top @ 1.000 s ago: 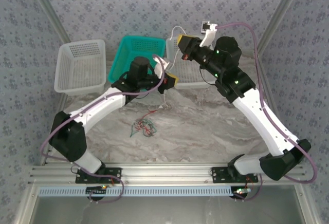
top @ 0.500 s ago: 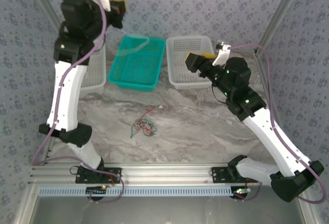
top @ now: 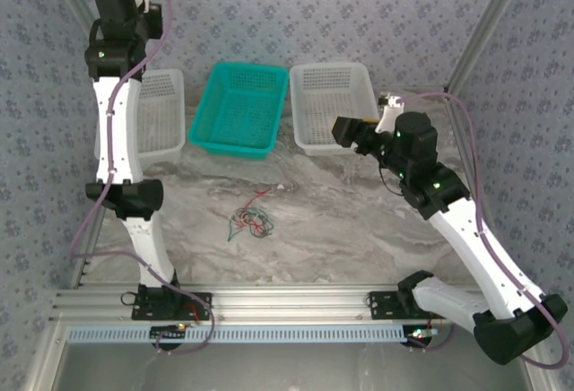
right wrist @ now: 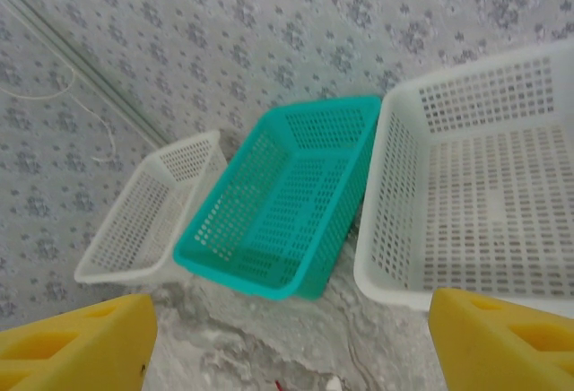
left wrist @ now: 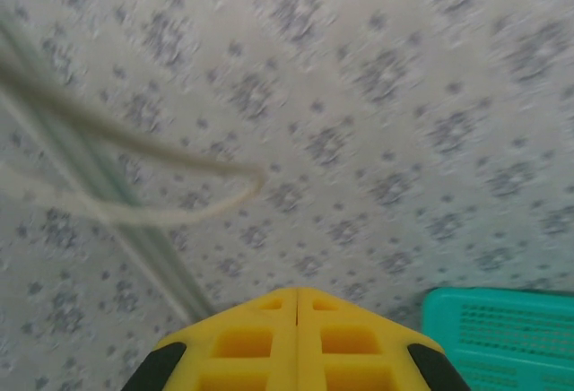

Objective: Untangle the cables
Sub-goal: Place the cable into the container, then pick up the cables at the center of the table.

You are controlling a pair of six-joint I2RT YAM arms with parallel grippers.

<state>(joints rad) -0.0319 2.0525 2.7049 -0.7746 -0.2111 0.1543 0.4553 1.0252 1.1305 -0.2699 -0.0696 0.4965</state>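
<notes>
The cables lie as a small green and reddish-brown clump on the marble table, midway between the two arms. My left arm is raised high at the back left wall. My left gripper has its yellow jaws pressed together. A blurred pale cable loops in the air just ahead of it, and the grip point is hidden. My right gripper stands open and empty by the front right corner of the right white basket, facing the baskets.
Three baskets stand in a row at the back: a white one on the left, a teal one in the middle, and the white one on the right. Patterned walls close in the back and both sides.
The left arm swung from the table's middle up to the back left wall, carrying the pale cable. The right gripper opened, let go of that cable and came down by the right basket.
</notes>
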